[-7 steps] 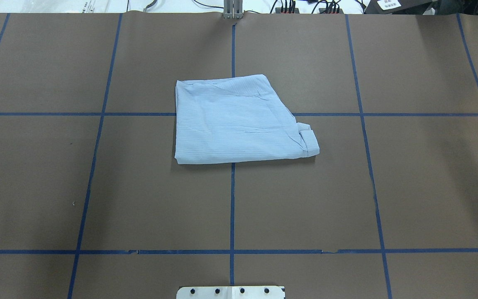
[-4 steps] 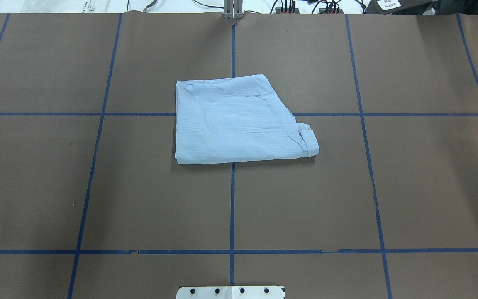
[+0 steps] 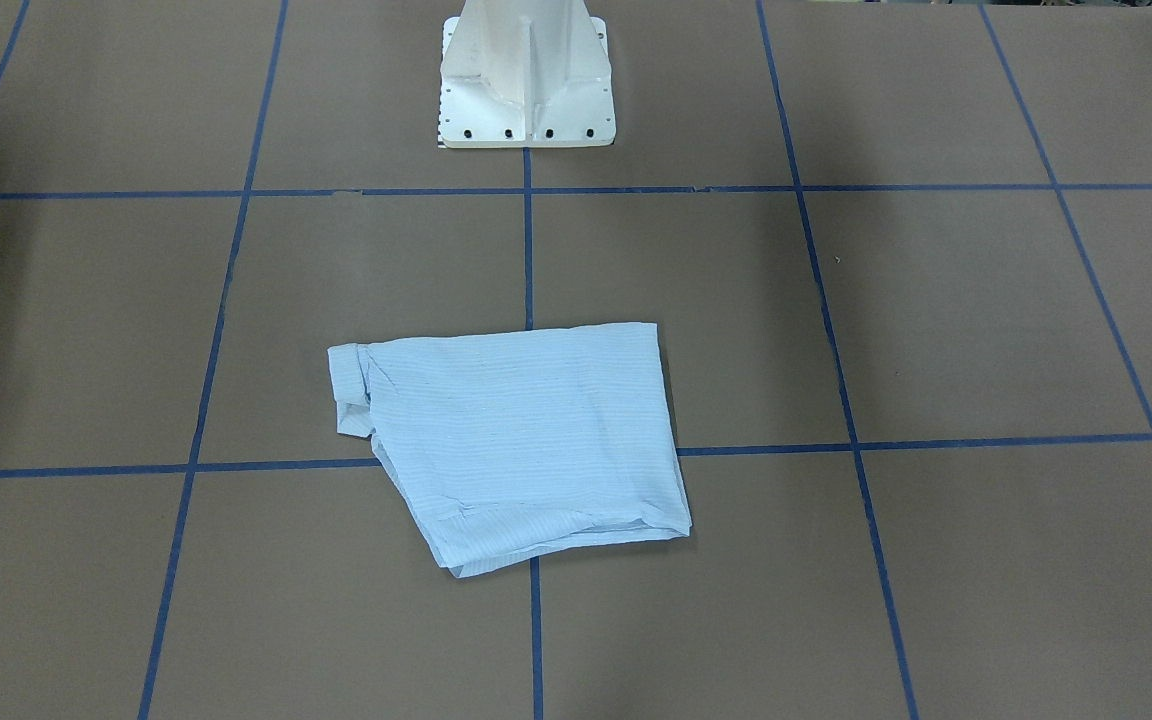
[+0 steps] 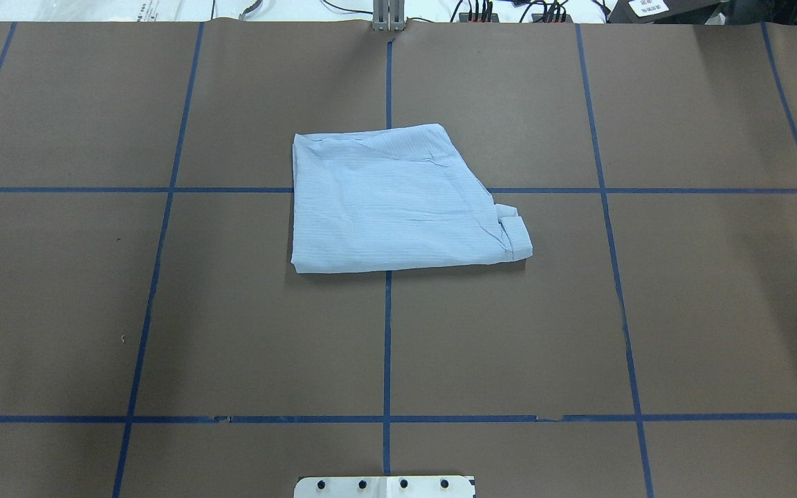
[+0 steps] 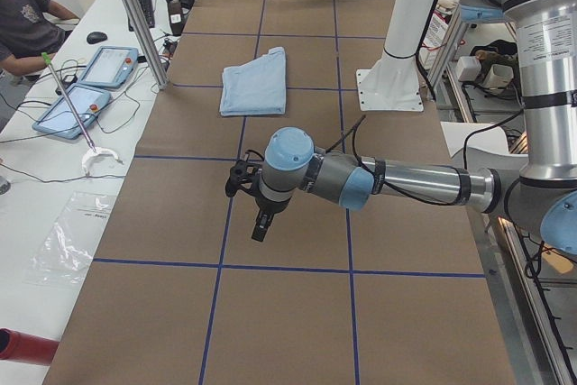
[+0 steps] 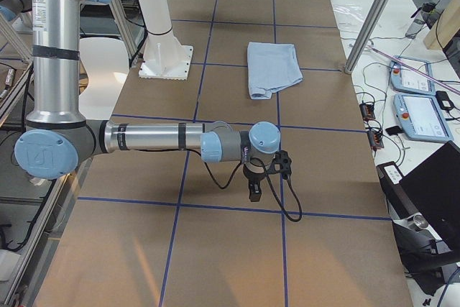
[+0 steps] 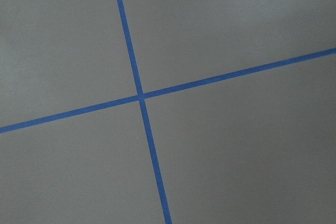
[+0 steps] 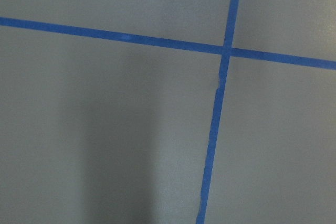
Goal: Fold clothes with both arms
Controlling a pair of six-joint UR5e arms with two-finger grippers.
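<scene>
**Shirt folded mid-counter, both arms well away from it**

The shirt [image 4: 398,200] lies flat in a compact folded packet at the middle of the counter [image 4: 232,332], straddling the crossing of two tape lines [image 4: 387,332]. A rolled cuff [image 4: 516,238] pokes out at the near corner on my right-arm side, and the edge above it slants instead of running square.

I judge the cloth thin, light and limp. It should sag and slide over the paper if pinched in one spot, so I would take it at two corners of one edge, through all layers, and lift evenly.

The left end effector [image 5: 260,227] and right end effector [image 6: 254,192] hang well above bare paper toward opposite ends of the counter. I only see them from the side cameras, so I cannot tell how far their fingers are spread. Neither touches the shirt.

The white pedestal [image 3: 526,80] stands on the robot's side, apart from the shirt. A person [image 5: 22,24] and tablets [image 5: 108,65] are at a side desk. Nothing blocks a reach.
</scene>
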